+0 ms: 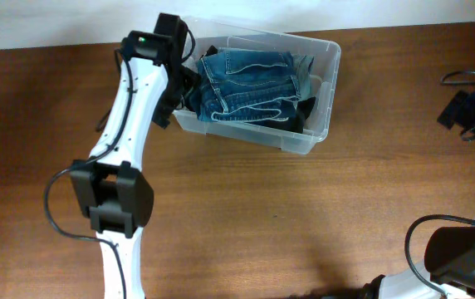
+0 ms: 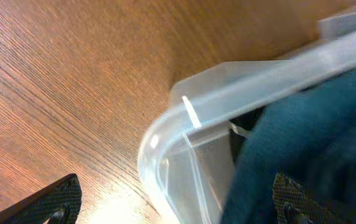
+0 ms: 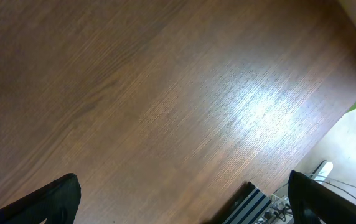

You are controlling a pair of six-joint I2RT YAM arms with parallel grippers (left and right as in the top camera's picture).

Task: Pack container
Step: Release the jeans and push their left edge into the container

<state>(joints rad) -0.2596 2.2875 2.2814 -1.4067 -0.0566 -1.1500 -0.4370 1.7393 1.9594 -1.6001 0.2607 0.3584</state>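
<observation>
The clear plastic container (image 1: 319, 50) stands at the back of the table, near the centre. Folded blue jeans (image 1: 250, 83) fill it, with a dark garment (image 1: 304, 112) under them on the right. My left gripper (image 1: 183, 90) is open at the container's left end. In the left wrist view its fingers (image 2: 178, 196) straddle the container's rounded corner (image 2: 228, 93), one finger over the table and the other over the jeans (image 2: 315, 124). My right gripper (image 3: 184, 196) is open and empty above bare wood.
My right gripper hovers at the table's right edge. A joint of the right arm sits at the bottom right. An aluminium rail (image 3: 252, 205) and the table's edge show in the right wrist view.
</observation>
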